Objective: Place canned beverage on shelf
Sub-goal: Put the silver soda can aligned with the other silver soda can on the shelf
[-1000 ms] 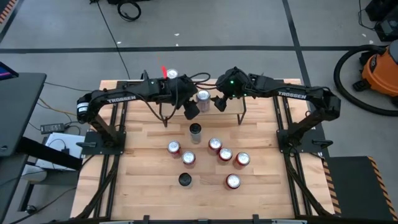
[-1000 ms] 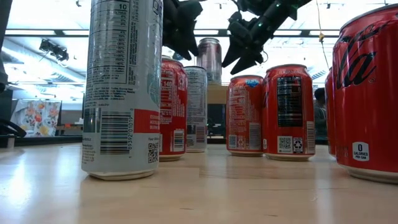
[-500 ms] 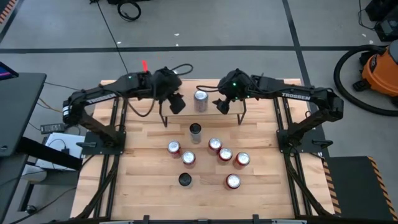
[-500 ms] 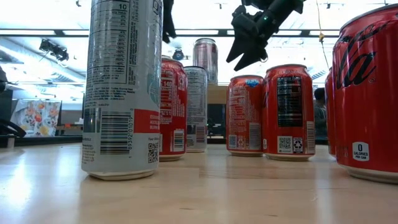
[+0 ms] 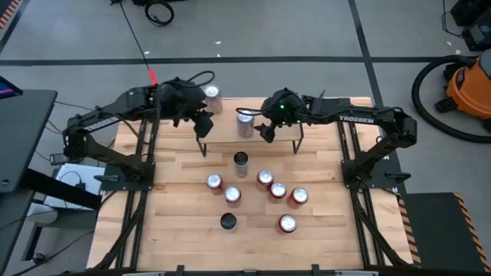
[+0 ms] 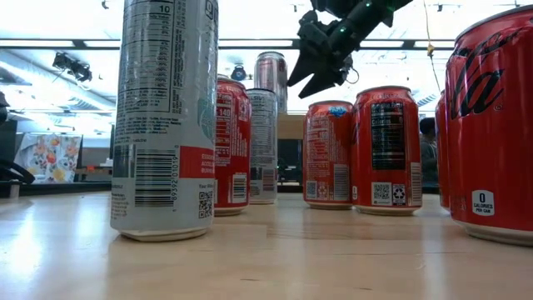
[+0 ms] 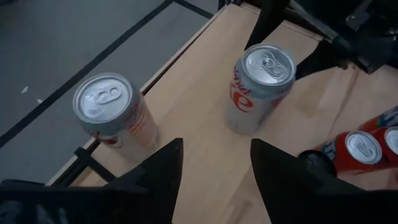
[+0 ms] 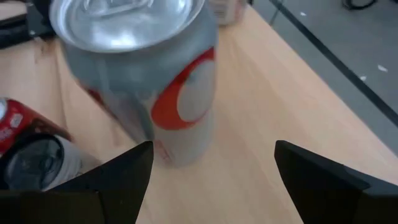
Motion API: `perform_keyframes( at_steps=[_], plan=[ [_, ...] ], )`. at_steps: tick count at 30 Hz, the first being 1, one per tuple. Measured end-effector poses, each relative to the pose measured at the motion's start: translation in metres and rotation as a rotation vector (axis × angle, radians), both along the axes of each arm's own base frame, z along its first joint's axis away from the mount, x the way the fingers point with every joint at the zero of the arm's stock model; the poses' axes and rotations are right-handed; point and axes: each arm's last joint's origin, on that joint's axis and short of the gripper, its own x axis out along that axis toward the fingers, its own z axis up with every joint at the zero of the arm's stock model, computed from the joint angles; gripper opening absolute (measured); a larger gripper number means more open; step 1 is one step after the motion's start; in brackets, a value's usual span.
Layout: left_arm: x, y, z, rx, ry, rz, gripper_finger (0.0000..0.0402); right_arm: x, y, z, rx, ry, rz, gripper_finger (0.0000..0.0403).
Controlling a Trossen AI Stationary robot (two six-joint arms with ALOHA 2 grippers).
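Observation:
The shelf (image 5: pixel 280 115) stands at the table's far middle, and two cans rest upright on their bases on it. A silver-and-red can (image 5: pixel 245 120) (image 8: pixel 143 81) (image 7: pixel 258 90) is near the middle. A pale can (image 5: pixel 212 96) (image 7: pixel 112 112) is at the far left corner. My left gripper (image 5: pixel 202 126) (image 7: pixel 214 168) hangs open above the shelf's left end, holding nothing. My right gripper (image 5: pixel 265 132) (image 8: pixel 211 171) (image 6: pixel 318 65) is open just right of the silver-and-red can, with its fingers short of it.
Several red cans (image 5: pixel 278 189) stand on the table in front of the shelf. With them are a tall silver can (image 5: pixel 241 161) and a dark-topped can (image 5: pixel 228 221). In the low view these cans fill the foreground (image 6: pixel 162 117). An orange vacuum (image 5: pixel 468 80) stands on the floor at the right.
My left gripper has drawn back from the silver-and-red can toward the table's far left and has risen, open throughout. The can stays standing on the shelf. My right gripper has edged slightly toward that can.

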Motion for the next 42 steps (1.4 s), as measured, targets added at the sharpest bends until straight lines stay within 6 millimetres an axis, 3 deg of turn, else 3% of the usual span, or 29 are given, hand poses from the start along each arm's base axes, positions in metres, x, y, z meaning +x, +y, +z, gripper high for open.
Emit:
perform_keyframes(
  at_steps=[8,21,28,42],
  plan=[
    [-0.014,-0.004,0.005,-0.010,-0.005,0.012,0.0198,0.018,-0.003,-0.013,0.020,-0.043,0.046,0.0333],
    [-0.017,-0.005,0.002,-0.020,0.035,0.013,0.0198,0.032,-0.001,-0.019,-0.005,-0.087,0.095,0.0216],
    [-0.017,-0.004,0.002,-0.016,0.034,0.010,0.0198,0.035,-0.001,-0.021,-0.013,-0.101,0.126,0.0173],
    [-0.014,-0.005,0.003,-0.053,-0.003,-0.016,0.0198,0.043,-0.004,-0.008,-0.122,-0.236,0.141,0.0149]
  ],
)
